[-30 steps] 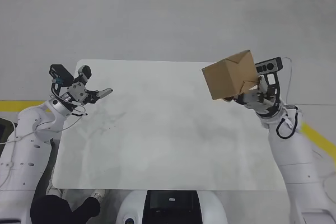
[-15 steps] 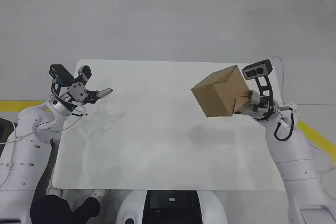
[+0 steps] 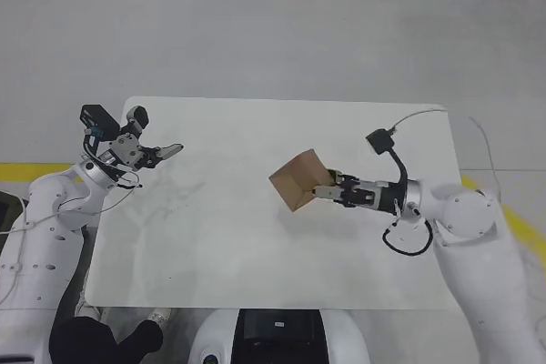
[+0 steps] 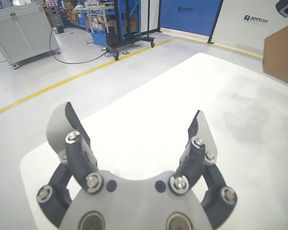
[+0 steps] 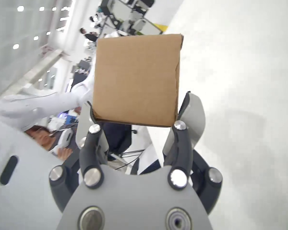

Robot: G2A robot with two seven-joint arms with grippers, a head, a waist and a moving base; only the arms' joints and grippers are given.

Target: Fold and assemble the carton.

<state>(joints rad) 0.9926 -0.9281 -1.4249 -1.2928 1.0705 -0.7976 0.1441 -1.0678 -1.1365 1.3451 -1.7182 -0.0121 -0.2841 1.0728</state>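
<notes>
The brown carton (image 3: 299, 178), folded into a closed box, hangs over the middle of the white table (image 3: 218, 246). My right gripper (image 3: 327, 192) is shut on the carton's near end; in the right wrist view the carton (image 5: 136, 77) sits between the two fingers (image 5: 190, 111), clamped at its edge, with my right gripper (image 5: 134, 116) around it. My left gripper (image 3: 168, 150) stays over the table's far left corner, open and holding nothing; its own view shows my left gripper (image 4: 132, 123) with fingers wide apart and the carton (image 4: 282, 54) far off.
The table top (image 4: 182, 101) is bare and white apart from faint smudges. Yellow floor tape (image 3: 9, 170) runs beside the table on both sides. Shelving and a blue partition (image 4: 192, 5) stand well beyond the table.
My right arm has swung the carton from above the table's far right corner leftward and lower, to the table's middle. The left arm has not moved.
</notes>
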